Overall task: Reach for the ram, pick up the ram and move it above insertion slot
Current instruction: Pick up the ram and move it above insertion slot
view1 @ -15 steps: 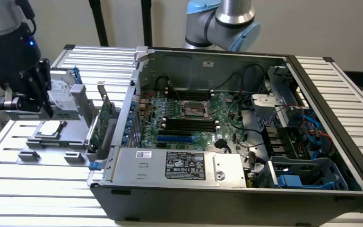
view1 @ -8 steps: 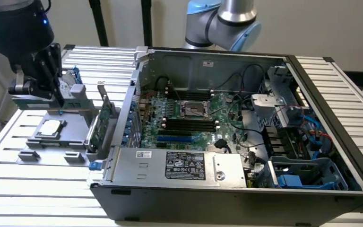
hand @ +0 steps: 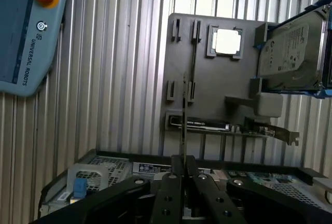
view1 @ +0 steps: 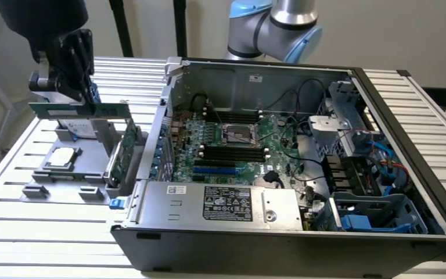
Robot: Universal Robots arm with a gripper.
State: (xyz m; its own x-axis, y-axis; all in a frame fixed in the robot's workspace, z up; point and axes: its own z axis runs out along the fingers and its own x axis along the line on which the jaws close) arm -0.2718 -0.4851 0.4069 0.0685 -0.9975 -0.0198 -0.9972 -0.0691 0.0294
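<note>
My gripper [view1: 74, 96] hangs at the exterior view's left, above the grey parts holder [view1: 53, 189], and is shut on the ram [view1: 53, 110]. The ram is a long narrow green stick, held level and lifted off the holder. In the wrist view the ram [hand: 183, 110] shows edge-on as a thin line running out from between the closed black fingers [hand: 171, 182]. The motherboard's black memory slots [view1: 234, 153] lie inside the open computer case [view1: 285, 224], well to the exterior view's right of the ram.
On the holder sit a silver processor [view1: 63, 156], a hard drive in a blue frame [hand: 293, 53] and an upright green expansion card [view1: 128, 148]. A blue teach pendant [hand: 23, 32] lies on the slatted metal table [view1: 6, 186]. Cables and drive cages crowd the case's right side.
</note>
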